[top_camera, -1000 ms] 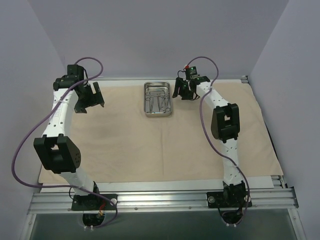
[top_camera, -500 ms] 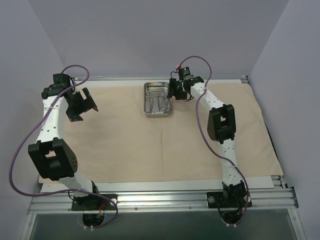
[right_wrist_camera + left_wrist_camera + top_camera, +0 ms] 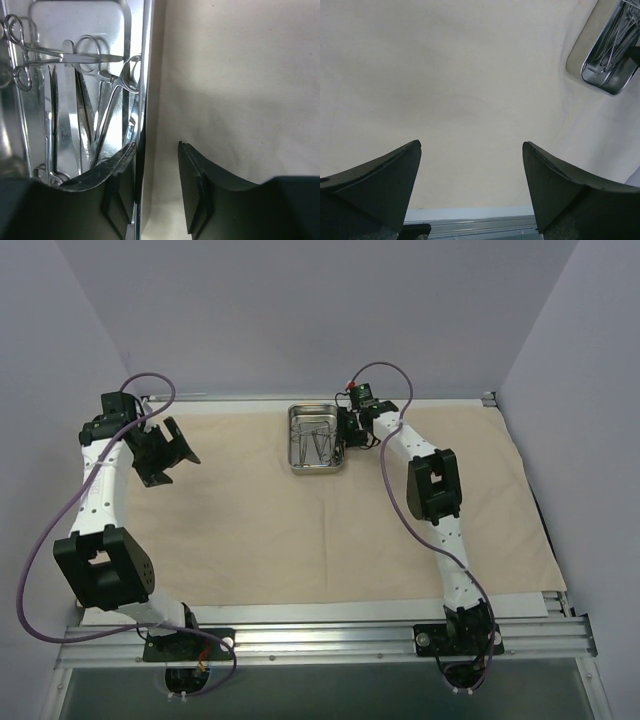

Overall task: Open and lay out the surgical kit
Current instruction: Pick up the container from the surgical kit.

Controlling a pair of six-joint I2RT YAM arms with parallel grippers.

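The beige cloth wrap [image 3: 320, 530] lies spread flat over the table. The steel tray [image 3: 318, 470] stands on it at the back centre, with several scissors and forceps [image 3: 318, 443] inside. My right gripper [image 3: 348, 430] is at the tray's right edge. In the right wrist view it [image 3: 156, 144] is open and straddles the tray's right wall [image 3: 146, 75], with one finger inside by the instruments [image 3: 75, 100] and the other over the cloth [image 3: 240, 75]. My left gripper [image 3: 170, 450] is open and empty above the cloth's back left. Its wrist view [image 3: 471, 145] shows bare cloth [image 3: 460, 75] and the tray [image 3: 605, 86] far off.
An aluminium rail [image 3: 320, 640] with both arm bases runs along the near edge. Grey walls close in the left, back and right sides. Purple cables [image 3: 60, 510] loop off both arms. The cloth's near edge and a pale table strip [image 3: 470, 212] show below the left fingers.
My right gripper moved left and down onto the tray's right wall. My left arm turned its gripper a little, nearly in place. The tray and cloth stayed put.
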